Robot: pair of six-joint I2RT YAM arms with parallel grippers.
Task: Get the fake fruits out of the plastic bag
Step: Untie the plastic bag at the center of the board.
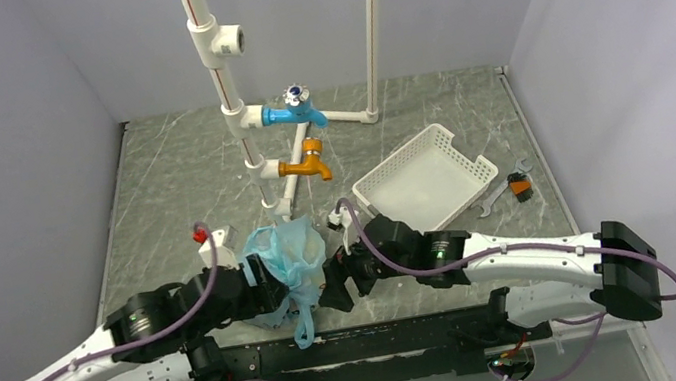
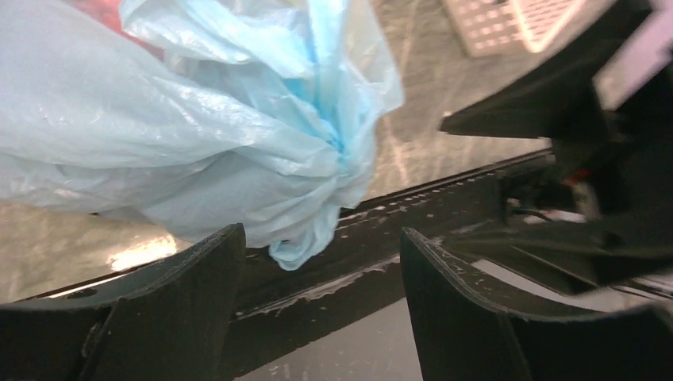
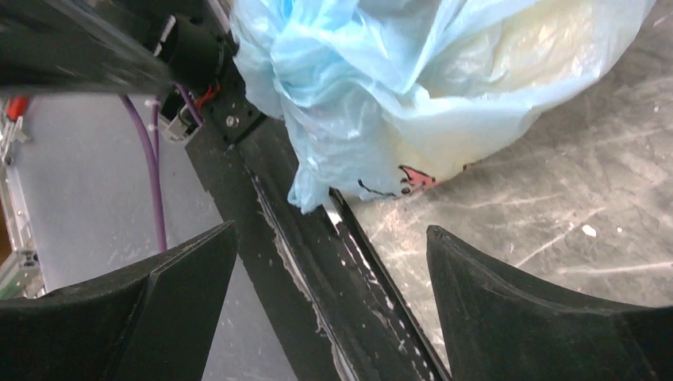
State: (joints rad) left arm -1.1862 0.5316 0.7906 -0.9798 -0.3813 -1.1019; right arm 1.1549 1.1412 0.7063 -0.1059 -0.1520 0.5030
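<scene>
The light-blue plastic bag (image 1: 286,259) lies bunched near the table's front edge, one handle loop hanging over the black rail. It fills the top of the left wrist view (image 2: 206,135) and the right wrist view (image 3: 413,87). A pale yellow fruit (image 3: 548,40) shows through its wall; a red patch (image 2: 103,9) shows at the top left. The other fruits are hidden. My left gripper (image 1: 268,287) is open beside the bag's left, its fingers (image 2: 182,294) just below the bag. My right gripper (image 1: 336,287) is open to the bag's right, empty.
A white slotted basket (image 1: 426,180) stands at the right. White pipes carry a blue tap (image 1: 293,108) and an orange tap (image 1: 306,163) at the back. A wrench (image 1: 504,188) and a small orange-black fitting (image 1: 521,185) lie far right. A black rail (image 1: 366,338) runs along the front edge.
</scene>
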